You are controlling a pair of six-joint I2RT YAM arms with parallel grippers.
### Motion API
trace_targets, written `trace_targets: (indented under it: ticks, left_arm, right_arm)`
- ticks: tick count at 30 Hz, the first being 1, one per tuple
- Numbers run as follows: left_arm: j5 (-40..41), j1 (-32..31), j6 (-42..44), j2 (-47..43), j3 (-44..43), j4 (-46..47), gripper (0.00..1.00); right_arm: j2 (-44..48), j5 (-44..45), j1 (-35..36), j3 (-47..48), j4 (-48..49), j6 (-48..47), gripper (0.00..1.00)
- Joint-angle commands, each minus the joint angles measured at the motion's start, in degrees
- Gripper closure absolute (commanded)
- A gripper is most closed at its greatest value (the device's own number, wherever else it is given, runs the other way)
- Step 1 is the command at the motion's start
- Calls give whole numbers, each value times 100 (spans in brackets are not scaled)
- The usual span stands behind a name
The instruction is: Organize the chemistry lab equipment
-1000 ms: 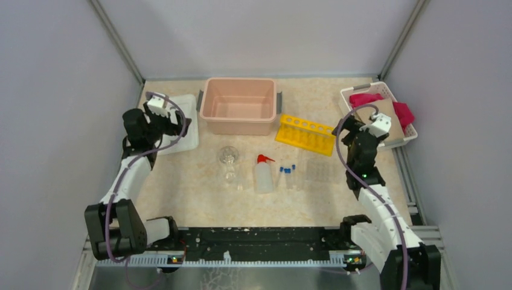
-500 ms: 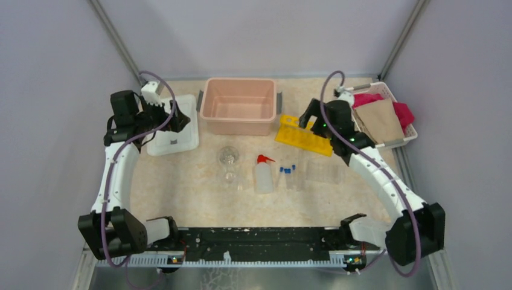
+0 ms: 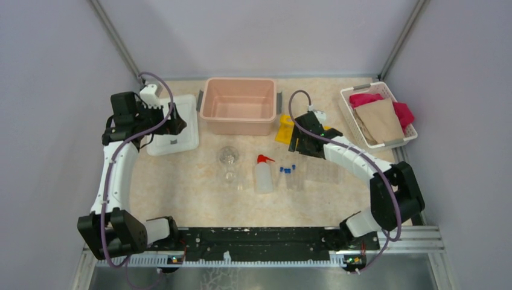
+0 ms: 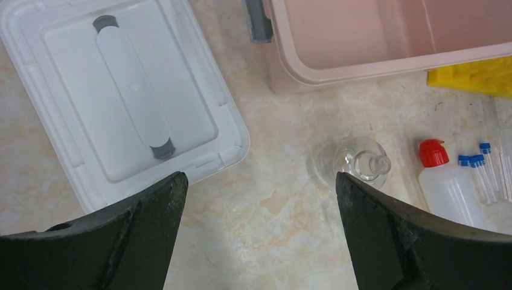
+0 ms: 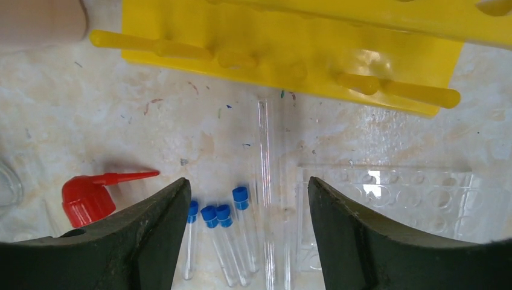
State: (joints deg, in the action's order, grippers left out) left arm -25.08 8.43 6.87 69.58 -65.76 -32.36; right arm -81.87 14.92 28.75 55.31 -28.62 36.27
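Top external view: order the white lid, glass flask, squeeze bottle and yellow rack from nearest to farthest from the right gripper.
Measured from the right gripper:
1. yellow rack, partly hidden under the arm, just behind the gripper.
2. squeeze bottle, to its left and nearer the arm bases.
3. glass flask, farther left, mid-table.
4. white lid, far left, toward the back.

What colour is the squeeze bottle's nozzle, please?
The white squeeze bottle's nozzle is red, clearest in the right wrist view.
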Motion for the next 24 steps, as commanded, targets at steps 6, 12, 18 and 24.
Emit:
trace_targets:
  ticks: [6,12,18,24]
  left_arm:
    - [-220,15,86,-128,-224,-370,1]
    - [-106,15,205,-210,-186,-494,1]
    - [-184,15,398,-239,-295,-731,1]
    - [-335,15,473,-234,-482,-883,1]
  right_arm:
    - [-622,183,81,159,660,47,32]
    - [-1015,255,113,72,901,90,40]
    - [-1280,312,122,12,1079,115,42]
    - [-1264,347,117,-263,1286,150,46]
